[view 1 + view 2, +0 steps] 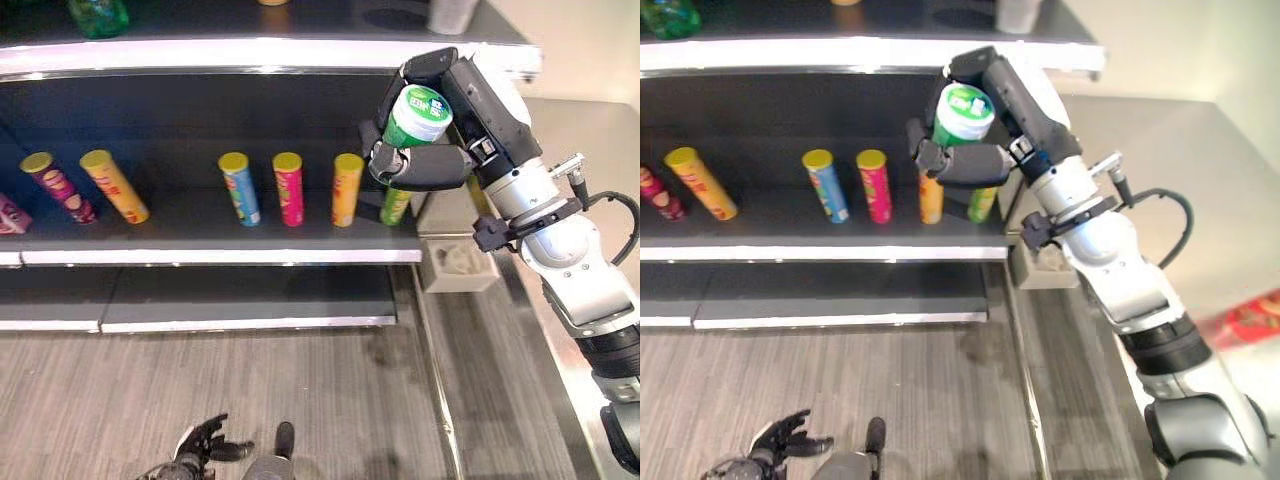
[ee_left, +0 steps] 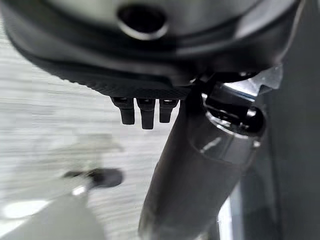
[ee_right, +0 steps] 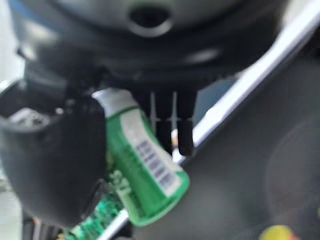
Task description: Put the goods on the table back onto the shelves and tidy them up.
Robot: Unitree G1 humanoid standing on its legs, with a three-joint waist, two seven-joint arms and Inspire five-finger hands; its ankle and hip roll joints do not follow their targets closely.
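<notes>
Fingers and thumb of the right hand are curled round a green canister with a white cap, gripping it from both sides; in the right wrist view the same green canister lies tilted between thumb and fingers. The held canister is raised in front of the middle shelf, at that shelf's right end, just below the upper shelf. On the middle shelf, directly below the hand, stands a second green tube, partly hidden. Further along this shelf from the hand stand an orange tube, a pink tube and a blue tube, all upright with yellow lids, then an upright orange tube and an upright dark red tube. A cream-white block sits just beside the shelf's right end. The left hand hangs low over the wooden floor, well apart from the shelf, its fingers loosely spread.
</notes>
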